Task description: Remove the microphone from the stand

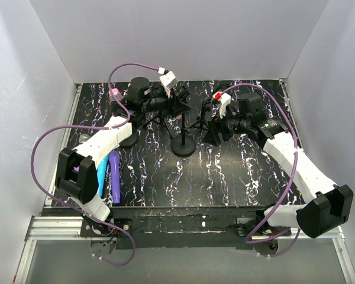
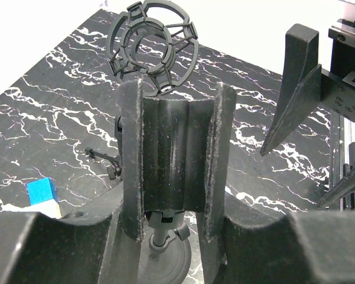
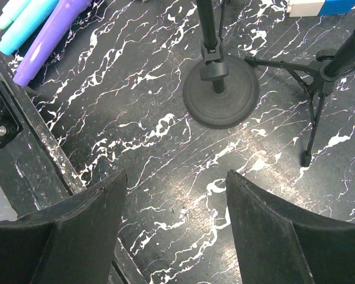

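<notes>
A black stand with a round base stands mid-table; the base also shows in the right wrist view. At its top is a black ribbed U-shaped clip, and I see no microphone in it. My left gripper has one finger against each side of the clip. A purple microphone and a cyan one lie flat at the left. My right gripper is open and empty above the bare table, right of the stand.
A tripod stand with an empty ring shock mount stands just beyond the clip, next to my right gripper. A blue and white block lies at the back. A second round base sits under my left arm.
</notes>
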You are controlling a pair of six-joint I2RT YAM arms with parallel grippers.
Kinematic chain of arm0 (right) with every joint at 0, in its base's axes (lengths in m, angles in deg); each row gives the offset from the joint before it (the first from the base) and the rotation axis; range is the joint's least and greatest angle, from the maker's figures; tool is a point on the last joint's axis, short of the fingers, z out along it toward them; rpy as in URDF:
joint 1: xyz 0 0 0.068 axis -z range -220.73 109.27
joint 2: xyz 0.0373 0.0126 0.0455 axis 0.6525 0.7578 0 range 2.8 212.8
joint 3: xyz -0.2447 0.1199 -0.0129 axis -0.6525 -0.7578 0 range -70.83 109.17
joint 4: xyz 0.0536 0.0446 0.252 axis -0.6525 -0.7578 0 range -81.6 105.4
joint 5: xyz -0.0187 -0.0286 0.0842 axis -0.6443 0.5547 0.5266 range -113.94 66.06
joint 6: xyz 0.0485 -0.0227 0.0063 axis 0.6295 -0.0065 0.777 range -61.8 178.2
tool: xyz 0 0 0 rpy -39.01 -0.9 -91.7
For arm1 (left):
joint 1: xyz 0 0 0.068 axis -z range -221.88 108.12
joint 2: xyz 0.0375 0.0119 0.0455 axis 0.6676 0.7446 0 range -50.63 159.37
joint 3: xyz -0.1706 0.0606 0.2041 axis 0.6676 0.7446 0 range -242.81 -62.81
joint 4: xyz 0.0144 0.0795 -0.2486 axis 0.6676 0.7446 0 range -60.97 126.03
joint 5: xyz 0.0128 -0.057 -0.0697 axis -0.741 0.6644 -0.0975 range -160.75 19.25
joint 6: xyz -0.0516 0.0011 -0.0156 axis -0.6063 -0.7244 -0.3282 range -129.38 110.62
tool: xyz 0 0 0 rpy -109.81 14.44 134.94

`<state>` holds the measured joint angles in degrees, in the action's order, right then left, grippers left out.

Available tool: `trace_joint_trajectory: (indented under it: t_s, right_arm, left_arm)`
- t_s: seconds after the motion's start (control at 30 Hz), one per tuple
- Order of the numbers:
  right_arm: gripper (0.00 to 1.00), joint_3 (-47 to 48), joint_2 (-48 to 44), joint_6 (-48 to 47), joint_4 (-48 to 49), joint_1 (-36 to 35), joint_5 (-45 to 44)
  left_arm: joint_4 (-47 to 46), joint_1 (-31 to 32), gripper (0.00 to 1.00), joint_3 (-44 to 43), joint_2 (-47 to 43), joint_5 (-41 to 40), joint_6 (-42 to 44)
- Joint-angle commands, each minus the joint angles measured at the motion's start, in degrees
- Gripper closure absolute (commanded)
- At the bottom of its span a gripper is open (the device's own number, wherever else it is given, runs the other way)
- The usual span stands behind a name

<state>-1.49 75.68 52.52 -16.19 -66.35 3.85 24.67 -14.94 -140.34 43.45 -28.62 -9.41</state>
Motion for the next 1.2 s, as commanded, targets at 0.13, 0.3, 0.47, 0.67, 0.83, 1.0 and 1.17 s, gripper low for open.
trace_joint_trajectory:
  t_s: [0.13, 0.3, 0.47, 0.67, 0.83, 1.0, 1.17]
  right_arm:
    - [0.26, 4.5, 1.8, 0.9, 0.1, 0.1, 1.6]
    - [0.25, 7.6, 6.7, 1.7, -4.6, 0.1, 7.7]
    - [0.23, 8.7, 11.1, 3.7, -5.7, 0.0, 9.7]
    - [0.24, 13.8, 17.7, 5.2, -8.1, -1.1, 10.1]
    - [0.25, 15.8, 21.2, 5.2, -7.9, -4.0, 10.3]
    - [0.25, 17.4, 24.1, 5.2, -7.5, -5.7, 11.9]
    - [0.25, 18.9, 27.0, 7.7, -5.2, -6.9, 12.6]
  left_arm:
    - [-1.9, 0.0, 1.00, -0.6, -4.5, -0.4, -6.6]
    - [-1.3, -0.1, 1.00, 0.2, -6.6, -2.1, -9.0]
    - [-3.4, -0.9, 1.00, 5.5, -10.3, -3.6, -12.4]
    - [-3.6, -2.9, 1.00, 10.8, -15.2, -4.6, -15.5]
    - [-3.7, -4.3, 1.00, 14.0, -17.9, -4.4, -18.9]
    - [-3.5, -5.4, 1.00, 15.5, -19.1, -3.6, -19.7]
    - [-2.7, -5.4, 1.00, 15.6, -19.6, -3.0, -20.2]
